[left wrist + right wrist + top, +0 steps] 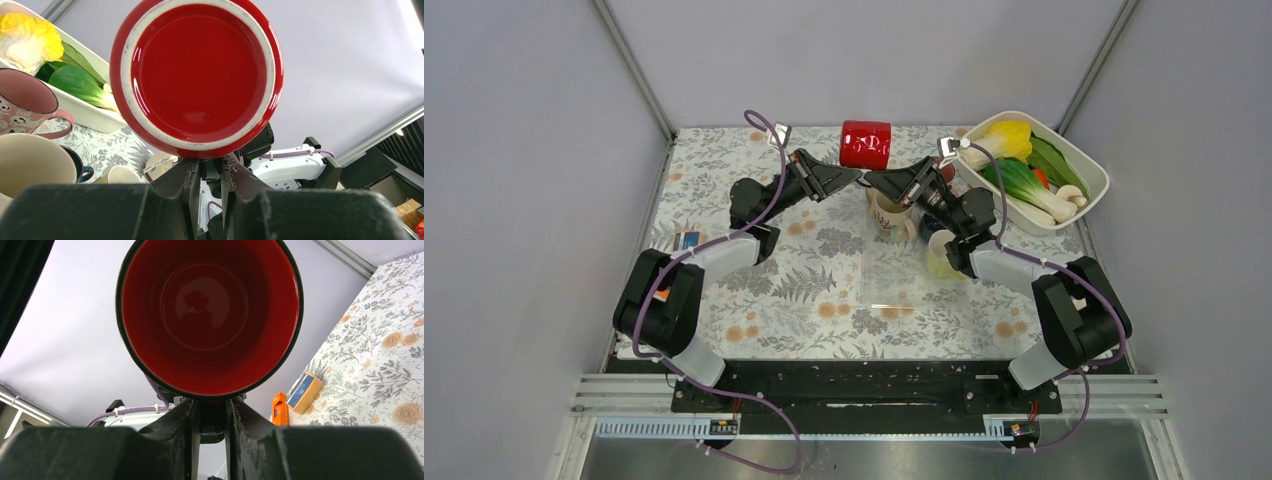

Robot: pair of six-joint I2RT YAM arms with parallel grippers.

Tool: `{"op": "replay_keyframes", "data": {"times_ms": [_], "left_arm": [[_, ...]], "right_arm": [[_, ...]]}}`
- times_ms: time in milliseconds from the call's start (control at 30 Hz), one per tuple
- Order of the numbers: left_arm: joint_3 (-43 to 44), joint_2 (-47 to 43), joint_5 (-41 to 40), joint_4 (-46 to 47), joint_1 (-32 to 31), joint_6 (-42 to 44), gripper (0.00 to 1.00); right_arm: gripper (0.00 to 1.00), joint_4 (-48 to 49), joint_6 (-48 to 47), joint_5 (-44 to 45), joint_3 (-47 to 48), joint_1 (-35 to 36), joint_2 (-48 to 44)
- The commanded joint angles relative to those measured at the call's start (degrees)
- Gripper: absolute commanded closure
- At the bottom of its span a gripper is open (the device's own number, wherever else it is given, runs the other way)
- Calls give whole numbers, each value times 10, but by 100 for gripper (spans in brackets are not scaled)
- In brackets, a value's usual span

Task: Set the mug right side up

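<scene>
Holding red mug (865,143) sideways in mid-air over far-centre of table (804,290), pinched along its low side by 2 narrow grips, left gripper (210,172) clamped from base end, right gripper (212,412) closed from mouth end, likely for tipping upright; cramped by cups (890,216) below and tray (1096,185) right, freer left.

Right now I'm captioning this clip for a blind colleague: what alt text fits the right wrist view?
A red mug fills the frame, its open mouth facing the camera, just above the right gripper, its dark fingers nearly closed. Behind: a grey wall and, at right, a floral table with a small box.
</scene>
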Motion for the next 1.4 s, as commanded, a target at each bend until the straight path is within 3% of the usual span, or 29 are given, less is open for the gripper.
{"op": "replay_keyframes", "data": {"times_ms": [0, 200, 500, 567, 600, 667, 700, 800, 833, 867, 1133, 1367], "left_arm": [[2, -5, 47, 68, -26, 21, 100], [7, 3, 62, 62, -45, 34, 100], [22, 13, 93, 55, -79, 49, 100], [23, 13, 98, 50, -85, 54, 99], [25, 14, 100, 49, -86, 55, 96], [31, 15, 101, 48, -85, 52, 79], [34, 15, 102, 47, -84, 50, 68], [39, 10, 102, 49, -75, 47, 18], [39, 5, 100, 49, -69, 47, 6], [39, 0, 99, 45, -65, 47, 2], [39, -59, 108, -22, 5, 89, 1], [72, -114, 161, -125, 121, 147, 1]], "right_arm": [[77, 43, 17, 37, 15, -24, -26], [83, 41, 21, 40, 16, -42, -41], [85, 31, 22, 40, 16, -57, -59], [94, 29, 18, 36, 18, -64, -65], [100, 25, 12, 32, 22, -67, -69], [100, 12, -5, 15, 30, -74, -79], [100, 7, -19, 4, 34, -77, -84], [100, -29, -66, -28, 45, -86, -109], [100, -35, -82, -38, 47, -87, -119], [100, -47, -96, -47, 49, -89, -129], [100, -204, -260, -98, 68, -94, -222], [100, -477, -494, -143, 106, -100, -307]]}}
